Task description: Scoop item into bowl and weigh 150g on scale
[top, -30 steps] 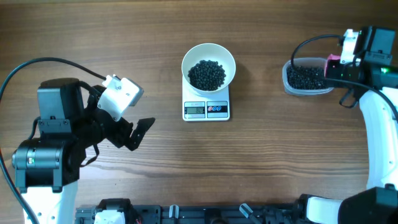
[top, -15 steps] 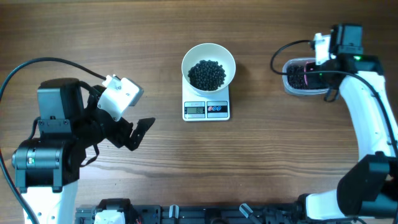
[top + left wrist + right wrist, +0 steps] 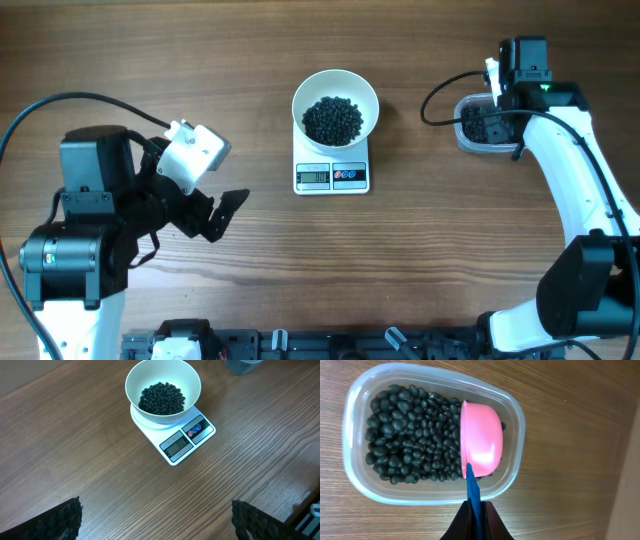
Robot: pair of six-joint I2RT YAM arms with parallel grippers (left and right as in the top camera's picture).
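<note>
Right gripper [image 3: 476, 512] clamped on pink scoop [image 3: 482, 447] handle | scoop mouth faces pellets [image 3: 405, 435] in tub [image 3: 357, 477], away from right table [image 3: 450, 280] edge, apparently touching | left gripper [image 3: 157, 522] gaping, idle.

Brown wood-grain table [image 3: 450, 260], grain running left to right, even soft light

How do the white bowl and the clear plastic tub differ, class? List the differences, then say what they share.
The bowl is round and opaque white; the tub is a clear rounded rectangle. The bowl sits on the scale; the tub stands on the table. A pink scoop is at the tub; none is at the bowl. Both are open-topped and hold black beads.
</note>
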